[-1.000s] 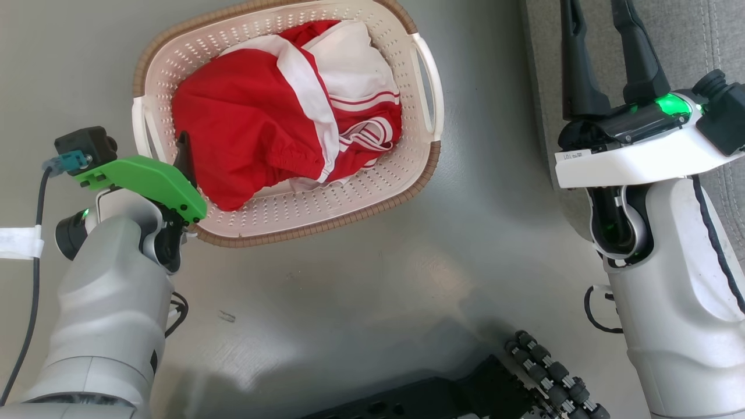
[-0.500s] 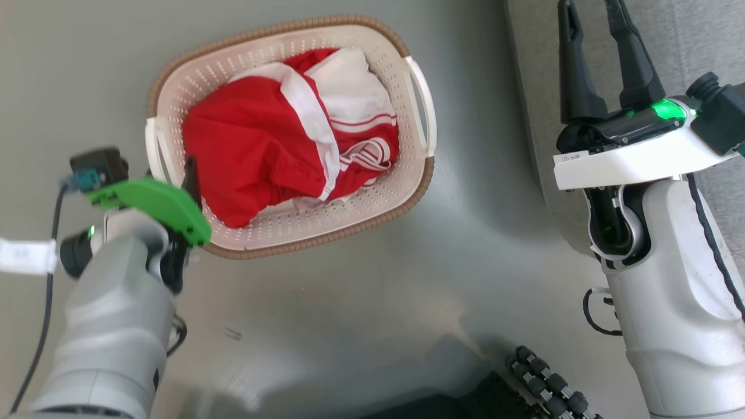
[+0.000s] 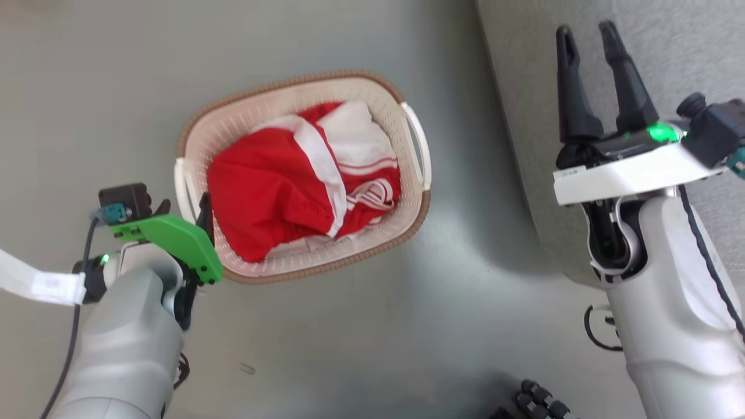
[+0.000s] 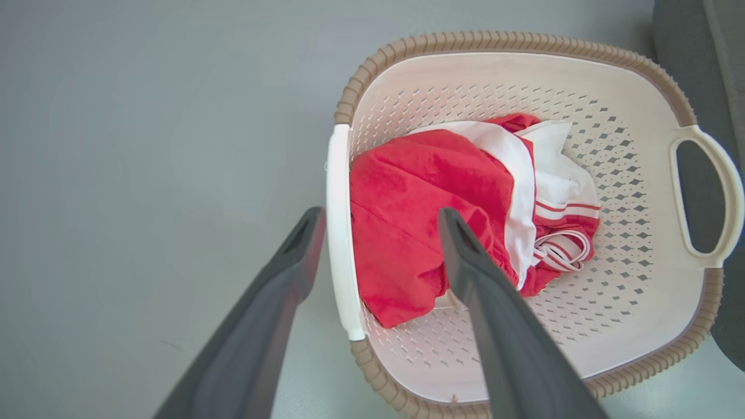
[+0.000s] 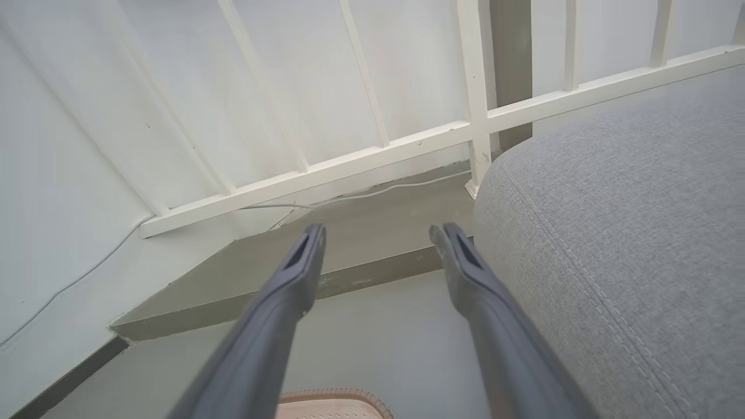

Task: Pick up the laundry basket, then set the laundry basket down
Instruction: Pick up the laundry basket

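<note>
The left claw [image 3: 184, 203] [image 4: 379, 215] stands open astride the near handle [image 3: 181, 192] [image 4: 337, 233] of the laundry basket [image 3: 273, 113] [image 4: 495, 99]. One finger is outside the white loop, touching it or just beside it. The other is inside the basket, over the red and white garment [image 3: 262, 198] [image 4: 419, 203], with a clear gap back to the handle, so nothing is gripped. From this claw the basket lies to the right. Its long axis runs away from the fingertips, across the robot toward its right, and ends at the far handle [image 3: 420, 145] [image 4: 727, 192]. The basket looks to rest on the grey floor [image 3: 349, 349], its far end near the floor's edge where a grey seat [image 3: 687, 35] [image 5: 611, 233] begins. The handle bar runs across the gap between the fingers, so closing should pinch it squarely. A one-ended hold would probably let the far end sag. The right claw [image 3: 586, 29] [image 5: 378, 230] is also open and empty. It is over the seat's edge, well apart from the basket, so the left arm is plainly the nearer.
</note>
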`<state>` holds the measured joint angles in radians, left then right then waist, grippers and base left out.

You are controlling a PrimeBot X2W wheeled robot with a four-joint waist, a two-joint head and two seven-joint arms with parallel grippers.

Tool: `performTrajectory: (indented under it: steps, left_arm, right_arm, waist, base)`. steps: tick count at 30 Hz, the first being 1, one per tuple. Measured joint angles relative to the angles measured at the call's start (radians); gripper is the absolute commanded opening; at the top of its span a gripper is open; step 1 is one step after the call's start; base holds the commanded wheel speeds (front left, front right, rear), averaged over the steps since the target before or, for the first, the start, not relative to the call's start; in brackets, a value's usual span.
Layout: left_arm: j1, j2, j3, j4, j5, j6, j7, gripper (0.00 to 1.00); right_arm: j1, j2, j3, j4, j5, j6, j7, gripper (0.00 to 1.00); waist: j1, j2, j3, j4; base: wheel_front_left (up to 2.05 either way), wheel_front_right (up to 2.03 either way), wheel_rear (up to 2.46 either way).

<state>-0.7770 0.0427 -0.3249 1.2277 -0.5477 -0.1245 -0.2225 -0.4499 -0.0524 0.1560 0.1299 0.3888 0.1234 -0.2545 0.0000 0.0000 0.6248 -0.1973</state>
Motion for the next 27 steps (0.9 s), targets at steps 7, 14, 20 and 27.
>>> performTrajectory:
  steps: [7,14,20,27]
  left_arm:
    - [0.035,0.0,-0.012,-0.048,0.007,0.0,-0.021,1.0]
    - [0.072,-0.002,-0.035,-0.132,0.007,0.0,-0.026,1.0]
    - [0.124,-0.005,-0.053,-0.256,-0.004,0.0,-0.029,1.0]
    - [0.186,0.002,-0.025,-0.383,-0.002,0.0,-0.029,1.0]
  right_arm:
    - [0.039,0.0,-0.019,0.025,-0.003,0.0,0.0,1.0]
    - [0.089,0.001,-0.018,0.047,-0.022,0.0,0.0,1.0]
    - [0.127,0.001,-0.018,0.06,-0.029,0.0,0.0,1.0]
    - [0.18,0.001,-0.022,0.067,-0.031,0.0,0.0,1.0]
  waist:
    - [0.0,0.0,-0.088,0.013]
    - [0.0,0.0,-0.178,0.032]
    - [0.0,0.0,-0.256,0.05]
    - [-0.0001,0.0,-0.346,0.067]
  base:
    - [0.0,0.0,0.0]
    - [0.0,0.0,0.0]
    - [0.0,0.0,0.0]
    - [0.0,0.0,0.0]
